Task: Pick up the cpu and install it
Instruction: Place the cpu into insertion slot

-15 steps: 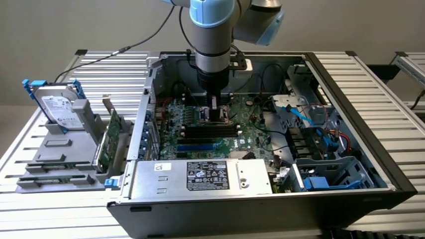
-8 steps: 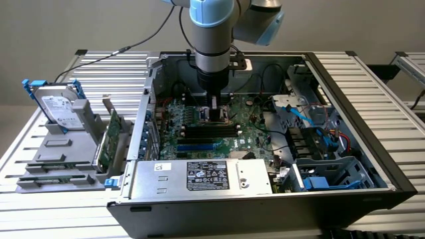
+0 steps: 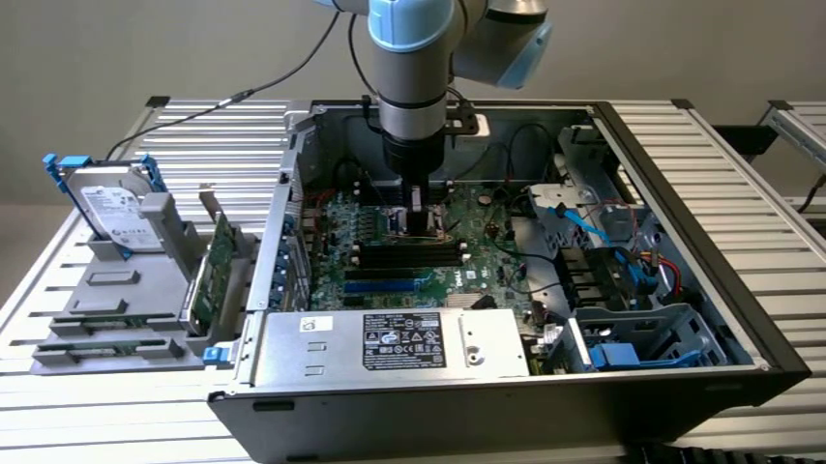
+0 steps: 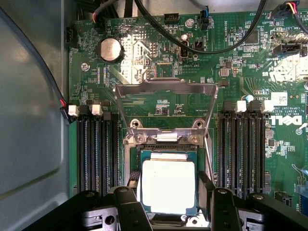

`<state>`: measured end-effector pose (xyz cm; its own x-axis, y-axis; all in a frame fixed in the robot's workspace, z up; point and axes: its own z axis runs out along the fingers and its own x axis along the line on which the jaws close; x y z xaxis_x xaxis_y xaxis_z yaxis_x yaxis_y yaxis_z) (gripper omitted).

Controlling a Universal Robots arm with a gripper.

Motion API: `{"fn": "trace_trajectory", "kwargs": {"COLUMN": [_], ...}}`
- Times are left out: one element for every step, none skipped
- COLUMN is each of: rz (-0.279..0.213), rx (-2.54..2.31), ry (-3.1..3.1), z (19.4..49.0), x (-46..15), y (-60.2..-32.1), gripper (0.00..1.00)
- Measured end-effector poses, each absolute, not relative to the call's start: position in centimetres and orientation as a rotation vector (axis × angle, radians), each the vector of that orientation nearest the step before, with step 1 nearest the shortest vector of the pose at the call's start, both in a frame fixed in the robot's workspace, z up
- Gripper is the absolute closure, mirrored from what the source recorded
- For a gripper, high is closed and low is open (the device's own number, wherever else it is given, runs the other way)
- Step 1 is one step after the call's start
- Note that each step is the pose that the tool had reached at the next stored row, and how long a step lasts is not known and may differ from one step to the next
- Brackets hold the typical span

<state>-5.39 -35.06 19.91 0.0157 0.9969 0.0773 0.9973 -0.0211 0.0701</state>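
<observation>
**Gripper**: lowered into the open computer case, close over the motherboard. The fingers are held apart by the cpu clamped between them.

**Cpu**: silver-topped square, held flat at the socket directly beneath the gripper, between its two fingers.

**Retention frame**: metal, tilted up open, just beyond the cpu from the gripper.

**Memory slots**: long and black, set in banks on either side of the gripper.

**Coin cell**: round, mounted on the board well beyond the frame.

**Hard drive**: stood in a grey holder outside the case, well apart from the gripper.
</observation>
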Motion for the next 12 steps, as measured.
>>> {"fn": "trace_trajectory", "kwargs": {"rz": [-0.163,-0.161,-0.16,-0.159,-0.158,-0.157,-0.156,-0.155,-0.154,-0.153,-0.152,-0.151], "rx": [-2.236,-2.237,-2.238,-2.238,-2.239,-2.239,-2.24,-2.24,-2.241,-2.241,-2.242,-2.242], "ry": [-2.196,-2.196,-2.197,-2.198,-2.198,-2.199,-2.199,-2.2,-2.2,-2.201,-2.202,-2.202], "z": [19.9,19.89,19.88,19.87,19.86,19.85,19.84,19.81,19.79,19.76,19.74,19.71], "x": [-5.39,-5.4,-5.39,-5.39,-5.4,-5.4,-5.4,-5.4,-5.4,-5.39,-5.4,-5.39], "y": [-35.04,-35.02,-35.0,-34.99,-34.98,-34.96,-34.93,-34.9,-34.87,-34.84,-34.8,-34.78], "gripper": [0.45,0.45,0.45,0.45,0.45,0.45,0.45,0.45,0.45,0.45,0.45,0.45]}}
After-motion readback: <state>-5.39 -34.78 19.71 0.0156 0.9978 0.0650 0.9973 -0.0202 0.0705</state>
